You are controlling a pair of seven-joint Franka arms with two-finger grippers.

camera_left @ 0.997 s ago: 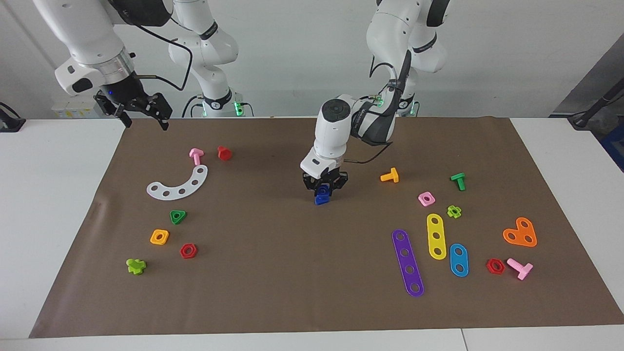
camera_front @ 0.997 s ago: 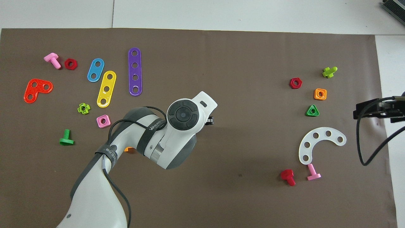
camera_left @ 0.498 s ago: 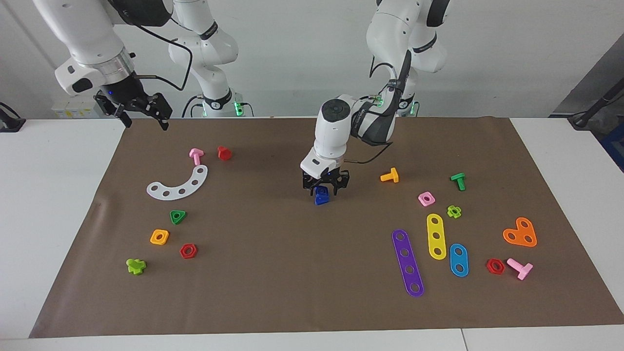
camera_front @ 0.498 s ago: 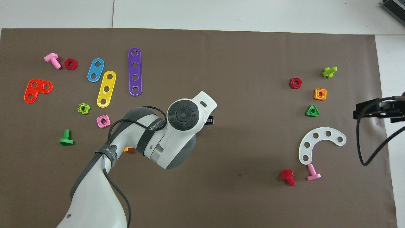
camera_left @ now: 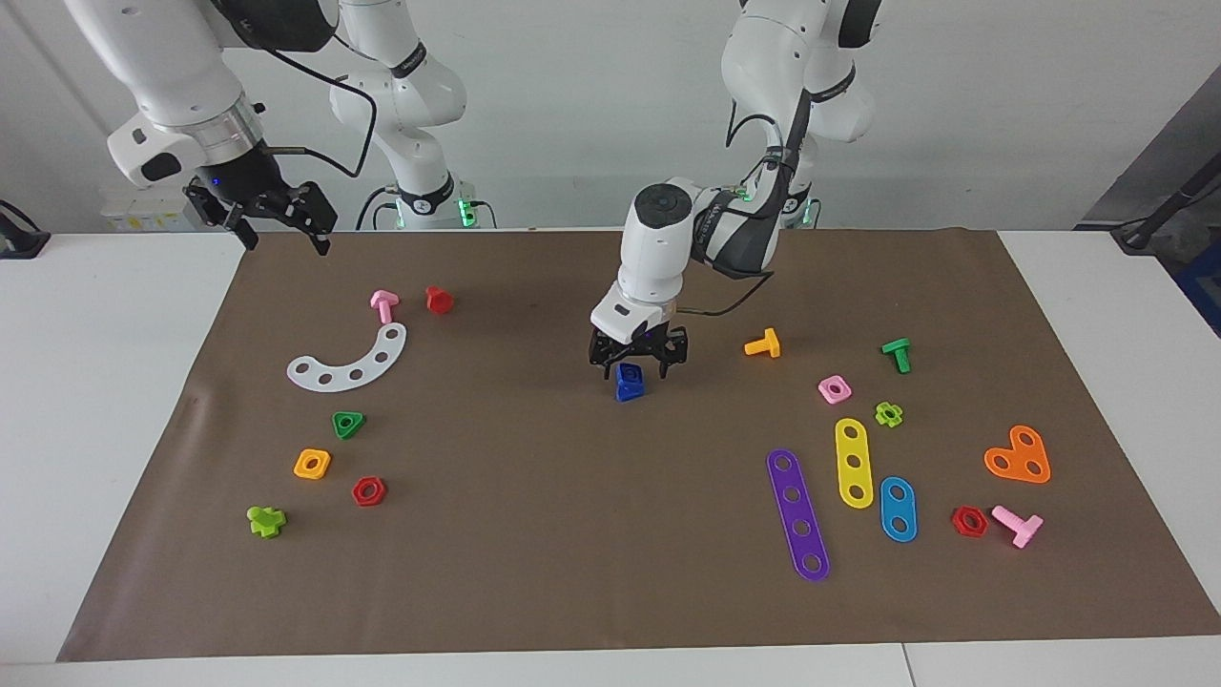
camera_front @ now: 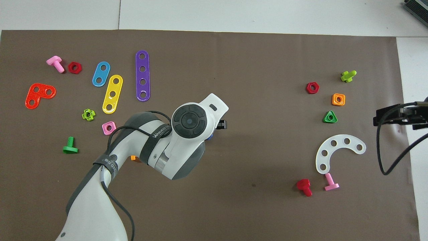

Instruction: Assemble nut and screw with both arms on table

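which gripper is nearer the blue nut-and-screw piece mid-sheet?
Left. The left gripper is open, straddling the blue piece on the brown sheet. The right gripper waits over the sheet's edge at the right arm's end.

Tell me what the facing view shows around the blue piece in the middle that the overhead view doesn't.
Only the facing view shows the blue assembly whole, resting on the brown paper sheet, with the left gripper open just above it, and the orange bolt whole. Only the overhead view shows the left arm's wrist covering that spot, leaving a blue sliver. Both show the right gripper waiting, open, over the paper's edge at its own end, and the pink square nut.
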